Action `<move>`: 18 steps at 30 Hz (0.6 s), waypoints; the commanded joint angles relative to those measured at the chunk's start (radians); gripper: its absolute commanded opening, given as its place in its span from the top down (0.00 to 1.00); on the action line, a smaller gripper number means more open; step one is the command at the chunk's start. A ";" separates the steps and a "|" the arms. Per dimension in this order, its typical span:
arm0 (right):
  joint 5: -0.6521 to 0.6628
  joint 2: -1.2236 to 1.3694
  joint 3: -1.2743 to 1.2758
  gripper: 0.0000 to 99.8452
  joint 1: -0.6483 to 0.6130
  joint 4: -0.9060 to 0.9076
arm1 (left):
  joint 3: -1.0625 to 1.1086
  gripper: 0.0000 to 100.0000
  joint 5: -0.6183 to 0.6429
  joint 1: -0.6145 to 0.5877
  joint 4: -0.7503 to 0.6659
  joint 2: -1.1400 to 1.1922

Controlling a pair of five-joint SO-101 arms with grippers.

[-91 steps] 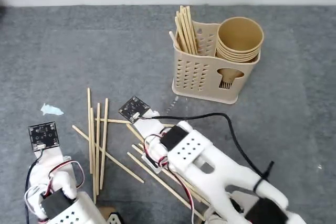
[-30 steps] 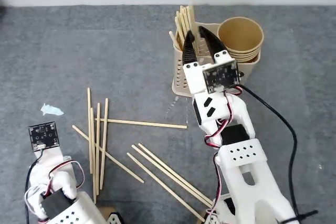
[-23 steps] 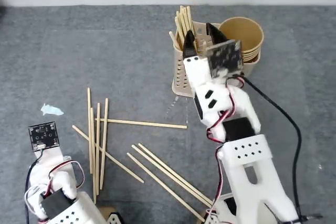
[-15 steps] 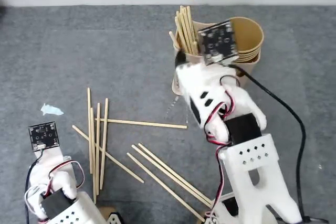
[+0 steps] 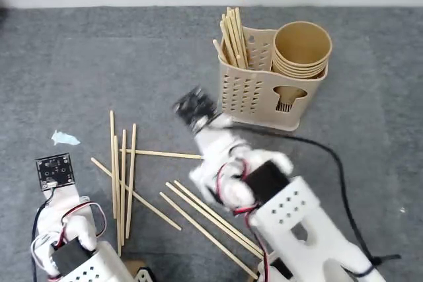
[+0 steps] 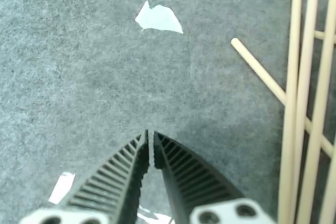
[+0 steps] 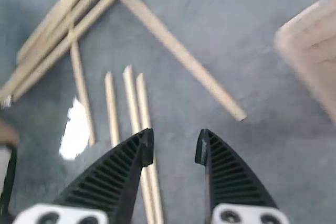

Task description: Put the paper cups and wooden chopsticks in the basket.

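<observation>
The beige basket point(image 5: 254, 94) stands at the back right, with several wooden chopsticks point(image 5: 232, 34) upright in one compartment and stacked paper cups point(image 5: 302, 45) in the other. Loose chopsticks point(image 5: 123, 176) lie on the grey mat at the left, one lies crosswise point(image 5: 158, 154), and three lie slanted point(image 5: 208, 219) near the front. The right arm point(image 5: 238, 176) hangs over the mat just left of the basket. My right gripper point(image 7: 173, 146) is open and holds nothing, above three parallel chopsticks point(image 7: 128, 106). My left gripper point(image 6: 150, 136) is shut and empty over bare mat.
A pale paper scrap point(image 5: 65, 139) lies on the mat at the left, seen also as a scrap point(image 6: 159, 17) in the left wrist view. A basket corner point(image 7: 312, 38) shows in the right wrist view. The black cable point(image 5: 344, 183) trails behind the right arm.
The right arm has swung back from above the basket and come down over the loose chopsticks to its left. Its gripper stays open. The left arm has not moved.
</observation>
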 commanded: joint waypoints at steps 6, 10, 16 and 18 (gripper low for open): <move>-0.008 -0.016 0.190 0.86 -0.145 -0.163 | -0.005 0.98 0.008 0.002 -0.023 -0.015; -0.011 0.079 0.189 0.86 -0.168 -0.193 | -0.005 0.98 0.008 0.002 -0.023 -0.015; -0.051 0.283 0.169 0.82 -0.173 -0.278 | -0.005 0.98 0.008 0.002 -0.023 -0.015; -0.052 0.340 0.146 0.79 -0.173 -0.277 | -0.005 0.98 0.008 0.002 -0.023 -0.015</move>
